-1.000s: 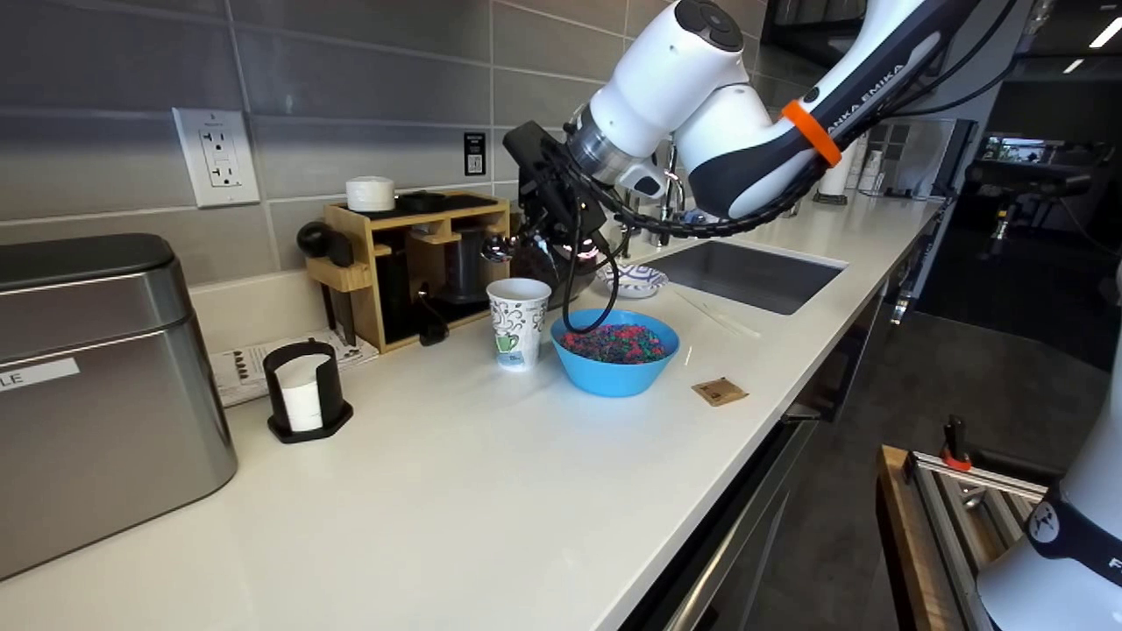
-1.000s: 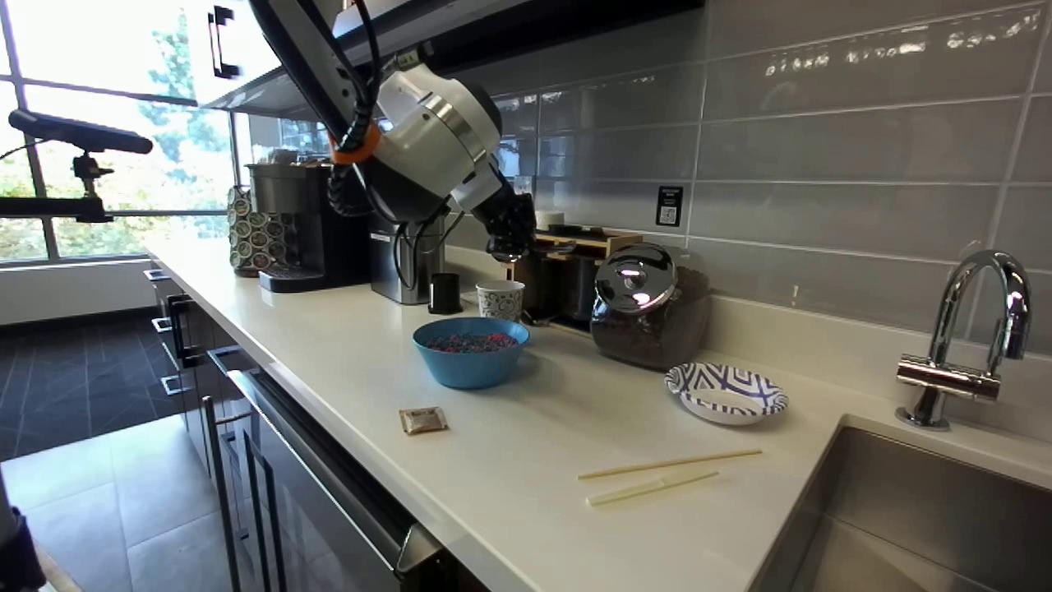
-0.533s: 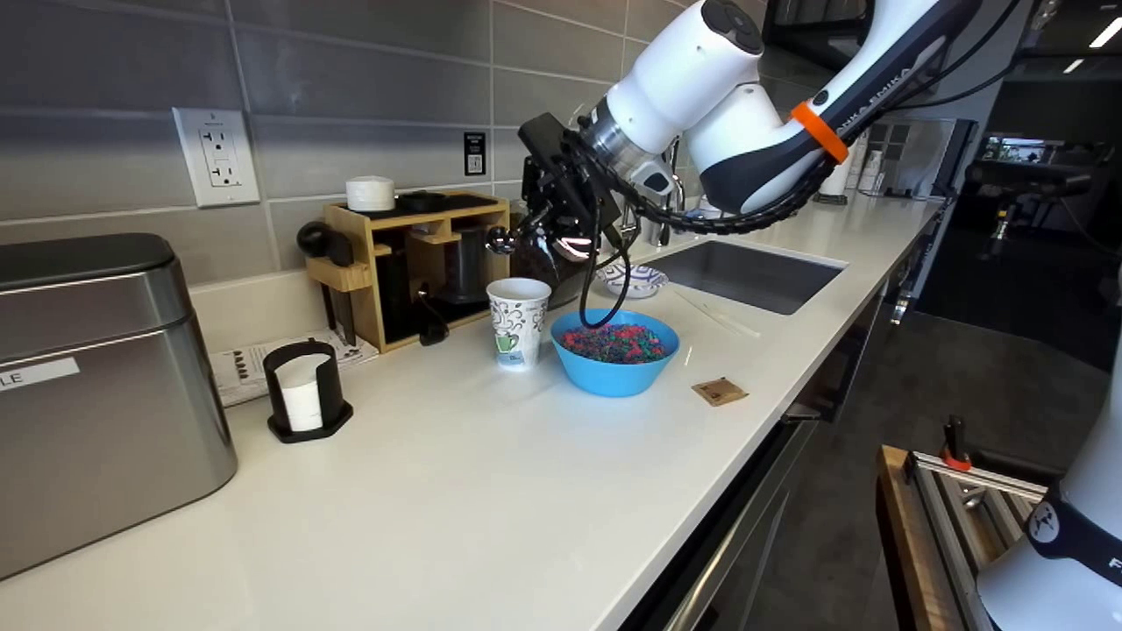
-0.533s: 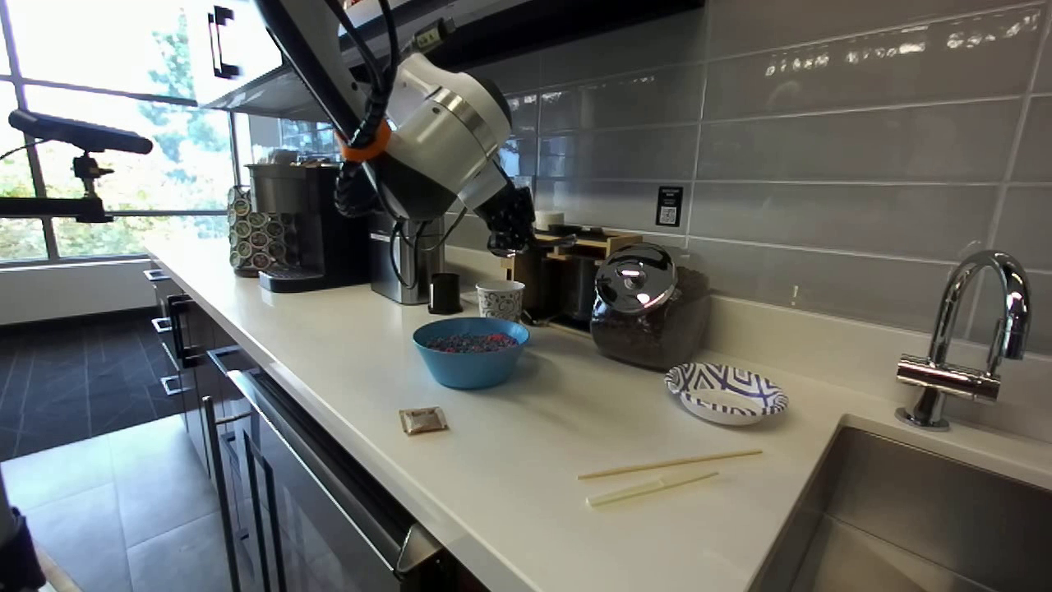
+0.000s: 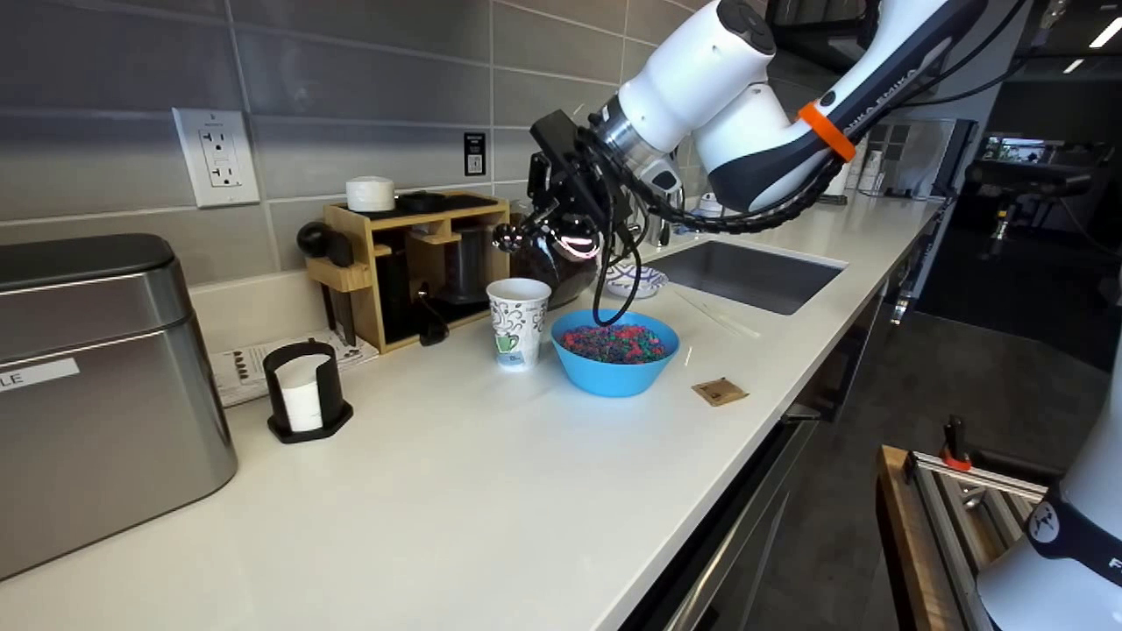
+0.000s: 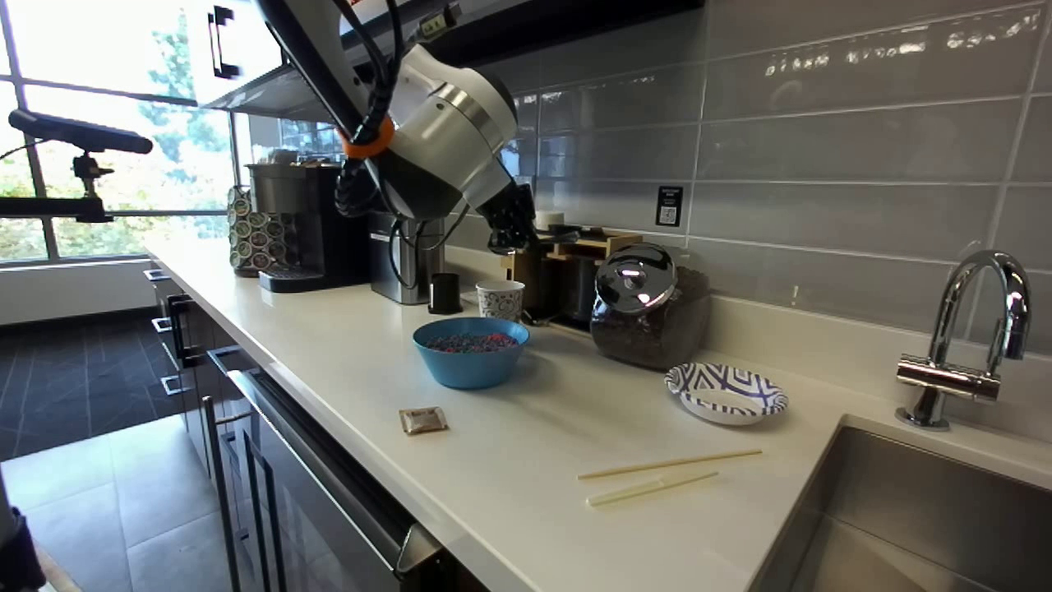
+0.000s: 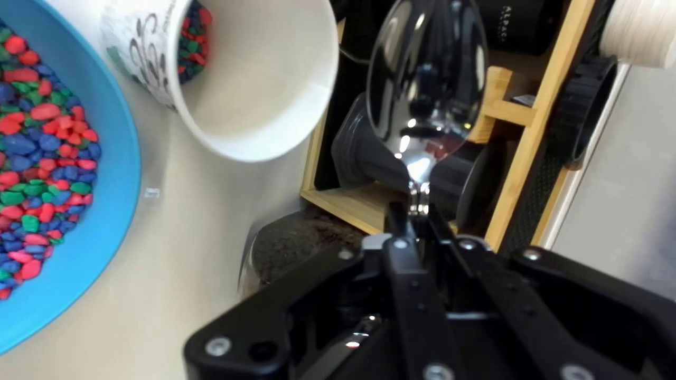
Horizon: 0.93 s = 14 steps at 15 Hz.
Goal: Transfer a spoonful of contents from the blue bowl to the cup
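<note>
The blue bowl stands on the counter, also seen in an exterior view and the wrist view. It holds red, blue and green pebble-like contents. The white patterned cup stands upright beside it, also in an exterior view. In the wrist view the cup has some of the same pebbles inside. My gripper is shut on a metal spoon, held above and behind the cup. No pebbles show on the spoon's visible face; a reddish glint shows near its neck.
A wooden rack and a dark jar with a shiny lid stand behind near the wall. A patterned paper bowl, stir sticks and a brown packet lie on the counter. A sink is at one end.
My gripper and the spoon have moved a little right and slightly up in an exterior view, with the arm shifting the same way. The bowl and cup have not moved.
</note>
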Motion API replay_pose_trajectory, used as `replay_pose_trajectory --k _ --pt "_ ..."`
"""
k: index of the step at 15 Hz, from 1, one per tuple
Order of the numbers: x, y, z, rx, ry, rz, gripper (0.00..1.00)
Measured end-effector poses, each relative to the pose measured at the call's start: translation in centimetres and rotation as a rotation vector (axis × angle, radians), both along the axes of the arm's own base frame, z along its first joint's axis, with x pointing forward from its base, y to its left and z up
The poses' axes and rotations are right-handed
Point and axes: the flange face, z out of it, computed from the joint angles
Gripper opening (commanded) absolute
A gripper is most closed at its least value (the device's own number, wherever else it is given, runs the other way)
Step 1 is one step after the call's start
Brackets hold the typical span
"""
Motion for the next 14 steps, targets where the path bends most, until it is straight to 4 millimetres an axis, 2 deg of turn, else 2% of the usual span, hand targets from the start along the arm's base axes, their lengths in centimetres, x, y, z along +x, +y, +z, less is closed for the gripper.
replay_pose_trajectory --k 2,6,10,14 --pt "-1.0 0.3 -1.3 0.004 0.032 0.008 0.02" --pt "-4.2 1.3 -3.6 0.007 0.113 -0.012 0.02" --pt "-6.4 1.4 -2.2 -0.004 0.129 -0.077 0.02" --pt "-7.7 1.5 -0.2 -0.057 0.201 -0.166 0.02"
